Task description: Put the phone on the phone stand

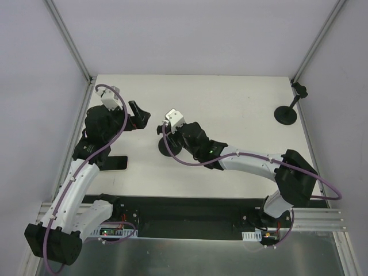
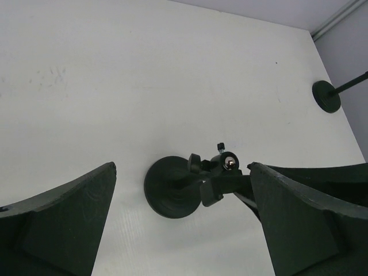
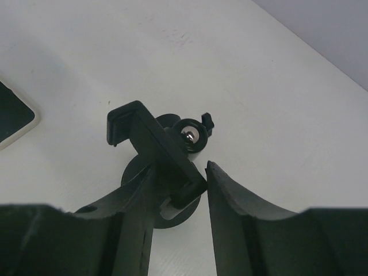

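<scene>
Your right tool [image 3: 175, 172] fills the bottom of its own wrist view, its two dark fingers [image 3: 241, 224] standing part-way closed on either side of the phone stand [image 3: 150, 145]. The stand's flat black cradle arm runs down between them and overlaps the finger on the left of that view, while only a thin sliver of light separates it from the other finger, so you cannot tell whether the stand is actually pinched or only flanked. Just beyond the fingertips you can see the stand's shiny ball joint [image 3: 189, 136] with a small knob [image 3: 206, 119] beside it, and the round base [image 3: 133, 171] sitting flat on the white counter [image 3: 276, 103]. Your left tool [image 2: 181, 167] is spread wide and holds nothing; from above it hovers over the counter just left of the stand, apart from it, and its wrist view looks between the open fingers onto the stand's base. Look for the phone [image 1: 112, 163] lying flat on the counter near the left edge, under the left arm's forearm and well short of the stand; its corner also shows at the left edge of the right wrist view. A purple cable [image 1: 117, 133] loops along the left arm. In the far right corner of the counter a second stand [image 1: 286, 114] with a round base sits well apart from both arms.
</scene>
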Motion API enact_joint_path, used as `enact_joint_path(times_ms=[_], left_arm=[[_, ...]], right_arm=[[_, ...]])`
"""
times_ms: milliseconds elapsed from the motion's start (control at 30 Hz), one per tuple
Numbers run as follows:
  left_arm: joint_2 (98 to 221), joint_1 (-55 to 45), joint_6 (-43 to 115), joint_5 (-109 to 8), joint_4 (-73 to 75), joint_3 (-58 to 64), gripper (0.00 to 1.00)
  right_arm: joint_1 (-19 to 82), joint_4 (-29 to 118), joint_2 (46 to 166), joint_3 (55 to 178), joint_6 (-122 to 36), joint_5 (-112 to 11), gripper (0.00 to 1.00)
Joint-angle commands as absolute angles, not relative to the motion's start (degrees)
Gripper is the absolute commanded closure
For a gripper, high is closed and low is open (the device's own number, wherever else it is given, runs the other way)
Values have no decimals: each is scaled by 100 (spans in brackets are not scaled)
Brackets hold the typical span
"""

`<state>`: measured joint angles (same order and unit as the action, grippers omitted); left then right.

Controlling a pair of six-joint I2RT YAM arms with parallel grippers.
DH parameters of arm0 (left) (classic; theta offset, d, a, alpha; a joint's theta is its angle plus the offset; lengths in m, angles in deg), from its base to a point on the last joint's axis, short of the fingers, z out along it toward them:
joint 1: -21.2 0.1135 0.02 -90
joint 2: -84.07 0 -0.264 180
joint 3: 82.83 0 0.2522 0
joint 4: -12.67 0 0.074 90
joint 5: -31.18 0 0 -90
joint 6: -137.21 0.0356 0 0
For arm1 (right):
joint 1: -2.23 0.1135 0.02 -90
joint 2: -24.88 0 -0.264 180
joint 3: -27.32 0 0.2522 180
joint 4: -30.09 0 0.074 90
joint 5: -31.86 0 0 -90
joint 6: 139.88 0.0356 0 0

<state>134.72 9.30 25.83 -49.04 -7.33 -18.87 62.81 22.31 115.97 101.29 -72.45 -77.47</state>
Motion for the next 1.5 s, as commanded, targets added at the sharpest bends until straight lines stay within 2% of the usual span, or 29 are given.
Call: enact_joint_path(times_ms=[0,100,133,167,333,500,700,800,967,1033,1067,1100,1200,1300,1467], left_arm=[[13785,1082,2560,-4116,-417,-1949,1],[14267,1144,2393,-3239,-294,-1871,1],[14417,1153,2331,-2984,-294,-1783,2],[14567,1162,2296,-2494,-276,-1730,5],[15218,1162,1892,-1778,-127,-1686,11],[15105,1206,1909,-1969,14,-1782,11],[15052,1302,1988,-2137,5,-1809,10],[14911,1302,1699,-2496,-82,-1940,8],[14770,1556,145,-4386,-2223,-1801,1],[14797,1767,-533,-4667,-3411,-1747,1],[14823,1864,-726,-4747,-3797,-1782,1],[14849,2082,-1050,-4826,-4114,-1852,1],[14928,2496,-1281,-5283,-5029,-1958,1],[14937,2708,-1360,-5661,-5470,-2002,1],[14779,2840,-1773,-6162,-5997,-1976,1]], right_arm=[[6112,1959,11428,10032,-7211,-7388,62],[6050,1959,11357,9980,-7229,-7396,82],[6041,1959,11339,9962,-7238,-7422,94],[6007,1959,11322,9953,-7229,-7431,96],[5971,1959,11269,9935,-7326,-7431,99],[5831,2020,11050,9892,-7300,-7590,99],[5233,2459,10786,9786,-7132,-6176,99],[4961,2846,10777,9865,-7220,-5376,99],[4600,2996,10610,9725,-7379,-4243,99],[4565,3057,10557,9716,-7388,-4214,83],[4565,3075,10531,9707,-7388,-4223,66],[4556,3084,10504,9672,-7396,-4223,36],[4547,3040,10373,9593,-7405,-4214,14],[4547,2918,10250,9470,-7353,-4250,10],[4530,2776,10179,9347,-7317,-4451,9]])
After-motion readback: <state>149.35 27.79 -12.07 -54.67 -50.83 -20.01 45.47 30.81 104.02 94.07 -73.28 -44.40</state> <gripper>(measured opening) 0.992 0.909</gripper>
